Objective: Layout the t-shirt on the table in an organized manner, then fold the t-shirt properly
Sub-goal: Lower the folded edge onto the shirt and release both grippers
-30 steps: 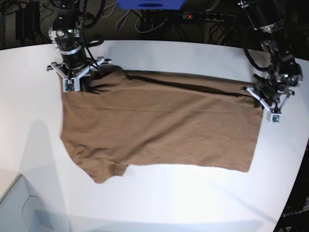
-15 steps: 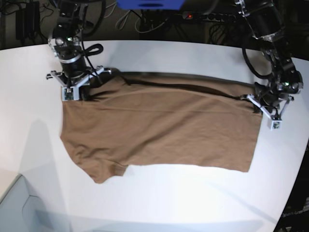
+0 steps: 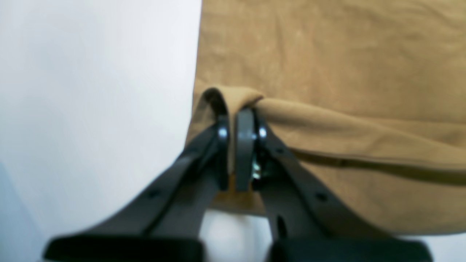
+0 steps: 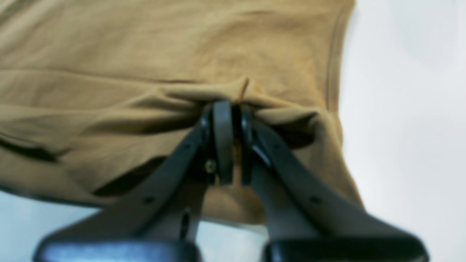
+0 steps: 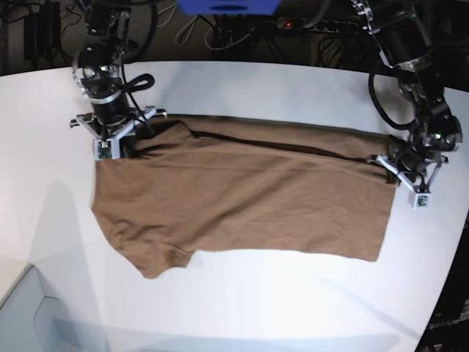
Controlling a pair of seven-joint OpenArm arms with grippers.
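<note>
Centrally, one brown t-shirt (image 5: 242, 194) lies spread across the white table (image 5: 242, 308), long axis running side to side in the base view. Body flat with light creases; one short sleeve (image 5: 157, 257) points toward the near edge at that view's left. A dark folded seam line runs along the far edge of the cloth, from the shoulder end to the hem end.

Right gripper (image 4: 231, 109): at the shirt's far corner on the base view's left, shoulder end. Jaws pressed together on a raised pleat of cloth, which bunches into ridges on either side of the fingers. A stitched edge runs close by; whether it is collar or sleeve hem is hard to say, the picture being soft.

Left gripper (image 3: 240, 120): at the far corner on the base view's right, hem end. Jaws pinching a small loop of fabric, with a taut fold stretching away from it along the shirt.

Behind the table: dark cables and a power strip (image 5: 315, 26).
</note>
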